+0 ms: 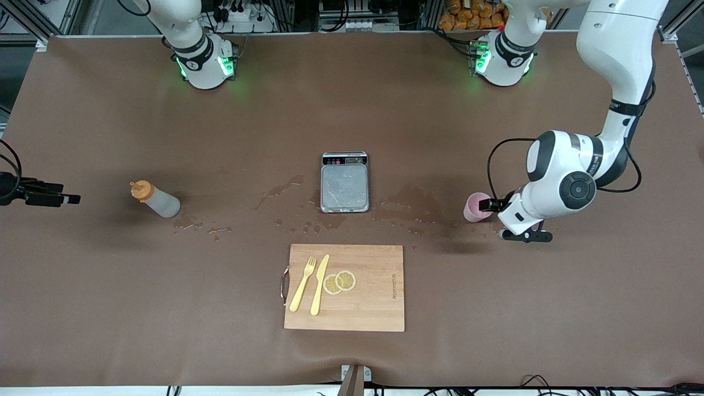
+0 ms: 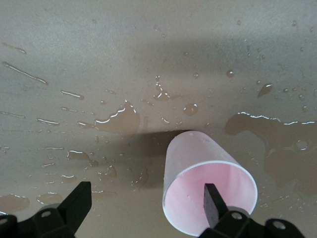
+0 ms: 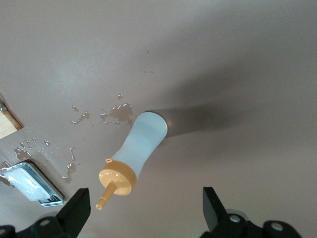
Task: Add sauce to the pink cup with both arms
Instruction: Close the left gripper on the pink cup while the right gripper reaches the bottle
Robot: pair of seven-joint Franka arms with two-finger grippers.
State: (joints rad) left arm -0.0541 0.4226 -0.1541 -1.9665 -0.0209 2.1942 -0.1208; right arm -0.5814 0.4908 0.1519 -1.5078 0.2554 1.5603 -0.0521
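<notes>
The sauce bottle (image 1: 155, 200), whitish with an orange nozzle cap, stands upright on the brown table toward the right arm's end. My right gripper (image 1: 65, 195) hovers beside it at the table's edge, open. In the right wrist view the bottle (image 3: 141, 146) lies ahead of the open right gripper (image 3: 146, 206), untouched. The pink cup (image 1: 476, 207) stands upright toward the left arm's end. My left gripper (image 1: 493, 220) is open at the cup. In the left wrist view one finger (image 2: 213, 203) sits over the cup's (image 2: 198, 163) mouth, the other well clear of its wall.
A small metal scale (image 1: 345, 187) sits mid-table with water splashes (image 1: 280, 190) around it. Nearer the front camera lies a wooden cutting board (image 1: 374, 308) carrying a yellow fork (image 1: 303, 283), a yellow knife (image 1: 320, 283) and lemon slices (image 1: 340, 281).
</notes>
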